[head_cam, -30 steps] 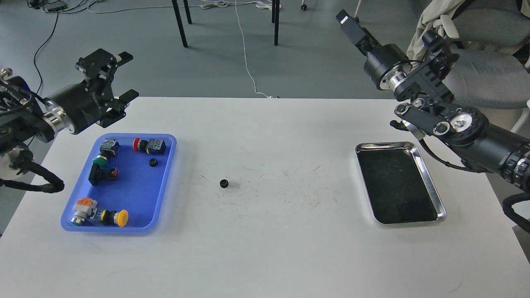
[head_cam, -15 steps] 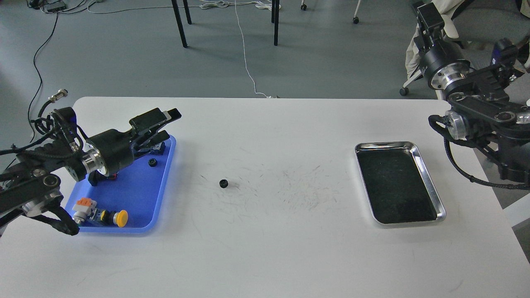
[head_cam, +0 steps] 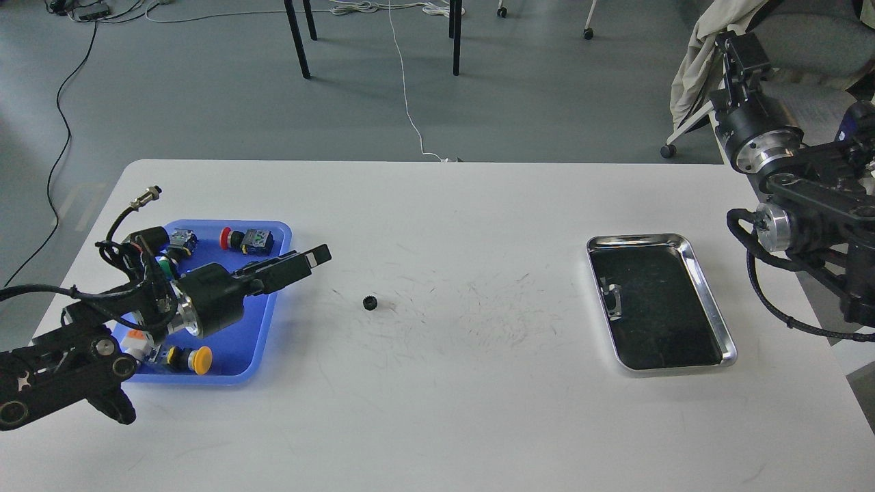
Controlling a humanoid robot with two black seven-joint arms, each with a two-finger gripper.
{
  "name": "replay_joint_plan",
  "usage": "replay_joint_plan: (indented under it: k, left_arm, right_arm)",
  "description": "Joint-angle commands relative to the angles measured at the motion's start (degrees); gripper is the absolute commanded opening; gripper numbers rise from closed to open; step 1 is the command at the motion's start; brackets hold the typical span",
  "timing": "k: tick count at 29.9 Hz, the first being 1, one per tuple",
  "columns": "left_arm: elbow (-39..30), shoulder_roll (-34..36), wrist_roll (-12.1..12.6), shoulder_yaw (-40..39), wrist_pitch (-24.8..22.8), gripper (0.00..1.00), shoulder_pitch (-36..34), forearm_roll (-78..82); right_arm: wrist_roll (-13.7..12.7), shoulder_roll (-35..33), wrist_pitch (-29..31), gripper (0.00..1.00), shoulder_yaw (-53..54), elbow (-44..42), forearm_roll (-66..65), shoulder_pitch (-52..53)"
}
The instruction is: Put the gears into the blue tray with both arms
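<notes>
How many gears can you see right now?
1: a gear lies on the white table between the blue tray and steel tray. The left arm covers part of the blue tray, possibly hiding others.

Lab, scuffed worktable (head_cam: pixel 478 205), floor cables (head_cam: pixel 407 89), office chair (head_cam: pixel 800 41)

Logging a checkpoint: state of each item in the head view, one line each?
gear: on the table, outside any tray, untouched
blue tray: on the table, holds push-button switches
steel tray: on the table, one small grey part inside
left gripper: over the blue tray's right edge, pointing toward the gear, fingers indistinct
right gripper: raised off the table's right side, fingers indistinct
</notes>
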Motion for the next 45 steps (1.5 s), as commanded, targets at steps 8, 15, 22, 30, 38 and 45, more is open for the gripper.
replay_joint_plan:
  k: [8,15,22,30,38,45]
  left_arm:
    - [5.67,-0.81,-0.26,0.29,0.3,0.81,-3.99,35.72]
    - [5.58,-0.28,-1.74,0.73,-0.67,0.81,-11.89,40.38]
    - [5.32,-2.21,-4.7,4.43,-5.49,0.81,-14.89,41.35]
    - [6.19,-7.22,-4.7,4.95,-9.38,0.81,-18.06,42.76]
    - [11.11,-10.21,-4.7,6.53,-6.91,0.81,-18.24,50.03]
    - [17.97,-18.29,-4.7,7.94,-6.38,0.87,-20.26,55.17]
  right_arm:
    - [0.01,-0.73,0.1,0.96,-0.26,0.04,-0.15,0.3]
    - [0.01,-0.82,0.19,0.96,-0.52,0.04,-0.24,0.65]
    - [0.01,-0.82,0.36,0.96,-0.7,-0.31,-0.42,0.82]
    - [0.01,-0.99,0.36,0.96,-0.78,-0.14,-0.42,0.74]
    - [0.01,-2.31,0.54,0.96,-0.7,0.04,-0.51,0.82]
    - [0.01,-3.36,0.98,0.96,-0.08,-0.4,-0.07,0.21]
